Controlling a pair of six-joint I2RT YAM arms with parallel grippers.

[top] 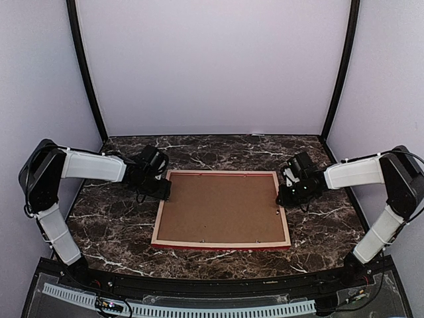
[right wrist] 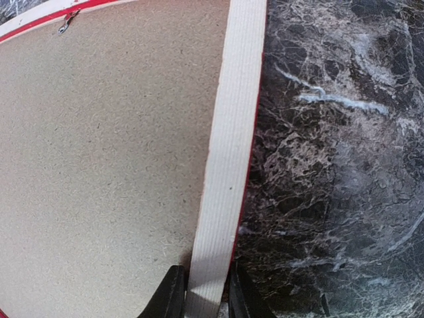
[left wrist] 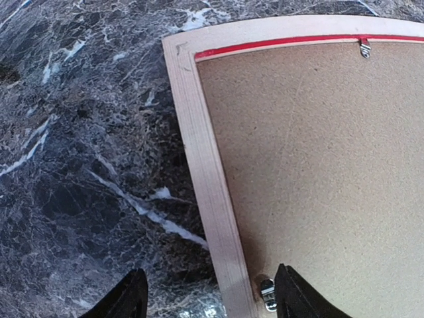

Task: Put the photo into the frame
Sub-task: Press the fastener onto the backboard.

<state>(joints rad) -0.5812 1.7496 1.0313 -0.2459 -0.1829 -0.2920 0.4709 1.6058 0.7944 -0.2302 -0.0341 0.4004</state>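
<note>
The frame (top: 222,244) lies face down on the marble desk (top: 112,232) with the brown backing board (top: 218,209) seated in it. The photo is out of sight, probably beneath the board, so the task looks nearly done. The right jaws pinch the frame's right rail. The left jaws stand released astride the left rail. No writing is readable.

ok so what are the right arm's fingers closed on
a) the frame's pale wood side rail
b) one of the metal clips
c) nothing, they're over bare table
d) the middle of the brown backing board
a, in the right wrist view the right fingers sit tight on either side of the pale wood rail of the frame, beside the backing board rather than on it.
</note>
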